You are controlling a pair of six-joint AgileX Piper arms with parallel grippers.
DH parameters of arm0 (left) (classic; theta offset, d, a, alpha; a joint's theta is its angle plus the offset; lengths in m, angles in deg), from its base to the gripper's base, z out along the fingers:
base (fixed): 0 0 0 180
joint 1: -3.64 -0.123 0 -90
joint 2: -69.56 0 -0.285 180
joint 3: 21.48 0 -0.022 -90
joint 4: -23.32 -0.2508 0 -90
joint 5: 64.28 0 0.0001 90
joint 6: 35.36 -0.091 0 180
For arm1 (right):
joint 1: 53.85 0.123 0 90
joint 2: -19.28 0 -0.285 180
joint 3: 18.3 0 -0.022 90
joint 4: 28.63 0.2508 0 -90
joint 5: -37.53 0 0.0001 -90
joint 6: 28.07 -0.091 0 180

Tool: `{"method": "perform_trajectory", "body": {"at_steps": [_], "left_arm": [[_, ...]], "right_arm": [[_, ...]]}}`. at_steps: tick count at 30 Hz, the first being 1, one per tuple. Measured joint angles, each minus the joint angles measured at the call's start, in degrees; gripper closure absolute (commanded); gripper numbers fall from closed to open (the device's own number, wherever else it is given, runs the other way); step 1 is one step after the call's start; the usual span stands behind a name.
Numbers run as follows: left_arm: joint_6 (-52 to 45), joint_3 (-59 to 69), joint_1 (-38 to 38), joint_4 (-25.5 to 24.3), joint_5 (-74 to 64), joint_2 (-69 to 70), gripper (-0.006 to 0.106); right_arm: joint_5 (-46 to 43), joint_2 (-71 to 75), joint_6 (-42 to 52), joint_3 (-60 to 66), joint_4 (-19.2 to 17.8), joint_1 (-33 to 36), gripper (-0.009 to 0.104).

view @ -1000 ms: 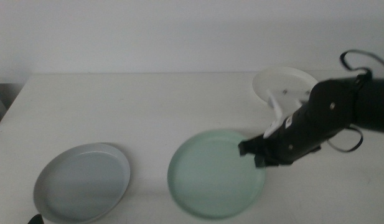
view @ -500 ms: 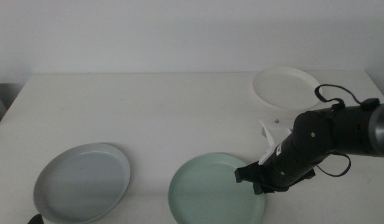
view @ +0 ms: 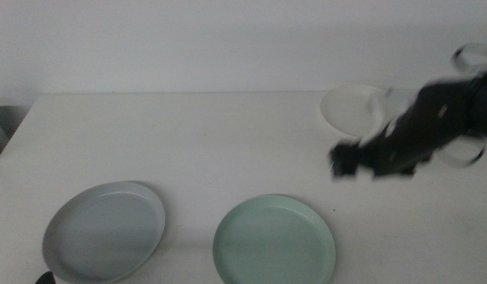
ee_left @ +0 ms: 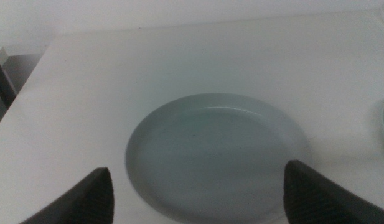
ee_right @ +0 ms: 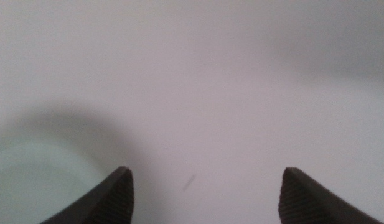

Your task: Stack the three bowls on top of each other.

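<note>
Worktop [view: 227, 134] mostly bare: whole back-left and centre open. Grey-blue bowl [view: 104, 230] at front-left, mint bowl [view: 275, 239] at front centre, clear gap between them. White bowl [view: 355, 109] near back-right corner, partly hidden by the right gripper [view: 344, 162], which hangs blurred above the right side, jaws apart. Left gripper [ee_left: 198, 190], jaws spread, hangs well above the table in front of the grey-blue bowl.

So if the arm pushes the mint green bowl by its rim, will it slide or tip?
The mint green bowl is shallow and sits flat, so probably slides. Its low rim looks smooth, perhaps slippery. It seems rigid.
</note>
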Motion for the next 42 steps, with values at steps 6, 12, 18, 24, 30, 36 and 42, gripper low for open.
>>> {"method": "perform_trajectory", "body": {"at_steps": [6, 12, 18, 24, 30, 36, 42], "left_arm": [[0.0, 0.0, 0.0, 0.0, 0.0, 0.0, -0.004], [0.0, 0.0, 0.0, 0.0, 0.0, 0.0, -0.004], [0.0, 0.0, 0.0, 0.0, 0.0, 0.0, -0.004], [0.0, 0.0, 0.0, 0.0, 0.0, 0.0, -0.004], [0.0, 0.0, 0.0, 0.0, 0.0, 0.0, -0.004], [0.0, 0.0, 0.0, 0.0, 0.0, 0.0, -0.004], [0.0, 0.0, 0.0, 0.0, 0.0, 0.0, -0.004]], "right_arm": [[6.92, -3.97, 1.24, -16.43, -4.62, -11.32, 0.037], [12.32, -14.85, 4.6, -33.73, -5.37, -18.64, 0.04], [13.9, -27.86, 8.3, -47.94, -4.97, -21.88, 0.04], [14.52, -39.9, 8.84, -57.75, -2.85, -23.06, 0.044], [14.94, -45.82, 8.91, -62.7, -1.49, -23.12, 0.058], [13.75, -46.8, 9.53, -63.33, -0.67, -23.12, 0.094], [15.63, -45.14, 9.02, -62.92, 0.15, -23.06, 0.096]]}}
